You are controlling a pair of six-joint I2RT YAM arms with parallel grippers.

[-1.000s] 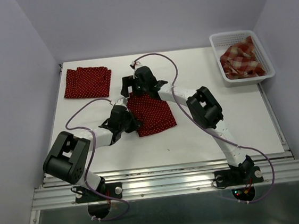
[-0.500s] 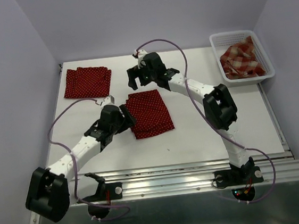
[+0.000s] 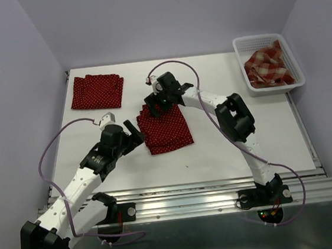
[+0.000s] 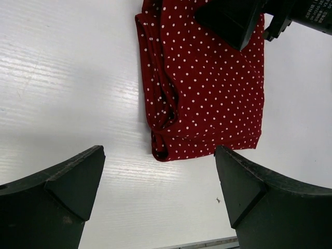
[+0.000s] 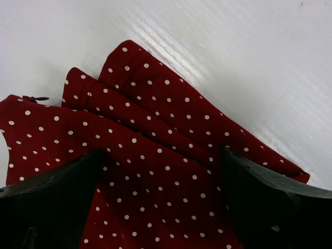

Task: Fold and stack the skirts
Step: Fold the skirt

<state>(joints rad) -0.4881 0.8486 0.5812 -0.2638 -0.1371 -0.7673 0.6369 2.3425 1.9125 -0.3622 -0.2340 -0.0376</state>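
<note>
Start at the left claw (image 4: 159,174): wide open, holding nothing, raised and just off the near left edge of the middle dotted skirt (image 3: 166,127); next the right claw (image 5: 161,171): wide open too, gripping nothing, down over the far edge of that same skirt, maybe touching it, hard to tell.

See that skirt flat in the middle of the table (image 3: 244,134), folded small; see the other dotted skirt (image 3: 97,91) folded at the far left corner, well apart, so not stacked yet; see the plaid skirt (image 3: 268,66) bunched up in the basket (image 3: 256,39), not folded yet.

Looks about halfway; left to do: stack the two dotted ones, fold the plaid one, put it on top.

Note the middle skirt's long way: far to near, leaning a bit right at the near end; layered edges facing left.
</note>
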